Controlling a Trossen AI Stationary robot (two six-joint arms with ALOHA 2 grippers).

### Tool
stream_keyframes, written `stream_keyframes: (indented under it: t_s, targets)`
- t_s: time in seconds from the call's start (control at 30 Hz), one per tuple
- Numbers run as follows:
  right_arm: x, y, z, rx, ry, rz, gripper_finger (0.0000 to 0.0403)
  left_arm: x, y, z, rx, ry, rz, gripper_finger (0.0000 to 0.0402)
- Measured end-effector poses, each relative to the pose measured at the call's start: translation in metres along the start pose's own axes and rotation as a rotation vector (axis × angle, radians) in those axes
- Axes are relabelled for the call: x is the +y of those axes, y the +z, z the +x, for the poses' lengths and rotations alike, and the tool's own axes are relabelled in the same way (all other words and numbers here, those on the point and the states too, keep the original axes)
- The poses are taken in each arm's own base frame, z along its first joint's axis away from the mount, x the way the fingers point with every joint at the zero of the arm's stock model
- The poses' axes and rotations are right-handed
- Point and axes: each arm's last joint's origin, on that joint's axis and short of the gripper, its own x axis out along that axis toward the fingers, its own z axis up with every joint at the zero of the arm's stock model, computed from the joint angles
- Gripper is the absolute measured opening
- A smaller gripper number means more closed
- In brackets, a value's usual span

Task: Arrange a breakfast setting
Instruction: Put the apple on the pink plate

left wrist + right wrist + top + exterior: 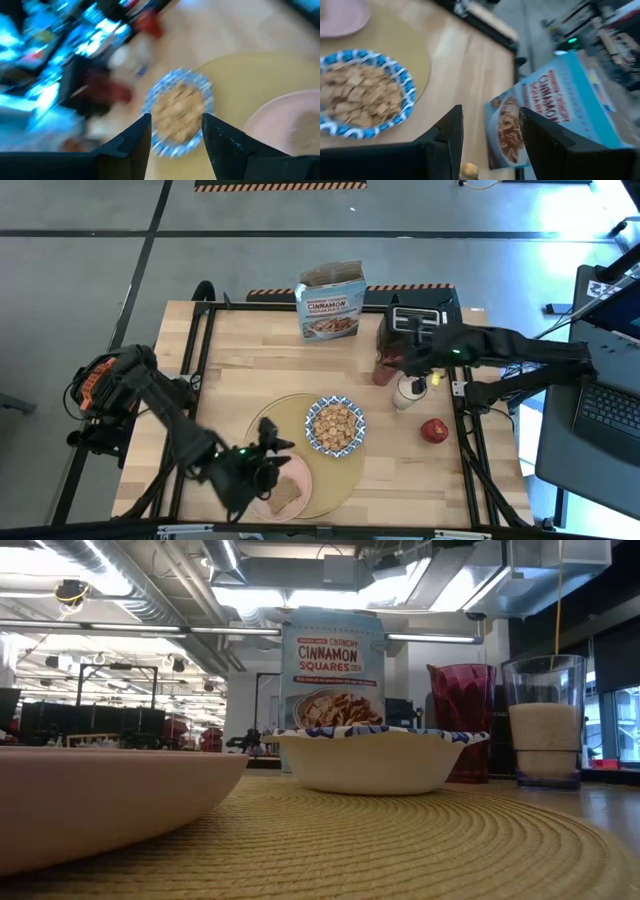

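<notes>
The round tan placemat [283, 420] lies on the table's near middle. On it stand the pink plate [303, 478] with the toast slice [287, 495] and the blue-and-white bowl [335, 426] of cereal. The red cup [384, 373], milk glass [407, 392] and red apple [434, 430] stand on the wood to the right of the mat. My left gripper [275, 448] hovers open over the mat beside the plate, facing the bowl [178, 111]. My right gripper [396, 358] is open and empty above the red cup, near the toaster.
The blue cinnamon cereal box [330, 304] stands upright at the table's far edge, with the black toaster [424, 320] to its right. A laptop [610, 415] sits on a stand beyond the right edge. Bare wood lies left of the mat.
</notes>
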Motion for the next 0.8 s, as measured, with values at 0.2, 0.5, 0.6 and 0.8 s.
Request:
stream_keyframes:
  t_s: [0.2, 0.5, 0.6, 0.8]
  targets:
    - [0.023, -0.023, -0.005, -0.094, -0.113, 0.051, 0.0163, 0.034, -0.035, 0.027, -0.171, -0.066, -0.049, 0.0165]
    - [0.058, -0.046, 0.011, -0.051, 0.006, 0.138, 0.0163, 0.093, -0.068, 0.012, -0.401, 0.129, -0.189, 0.0165]
    - [0.069, -0.042, 0.007, -0.067, 0.053, 0.147, 0.0163, 0.105, -0.074, 0.002, -0.433, 0.167, -0.216, 0.0165]
    - [0.081, -0.037, -0.015, 0.018, 0.215, 0.246, 0.0163, 0.114, -0.086, -0.011, -0.389, 0.164, -0.259, 0.0165]
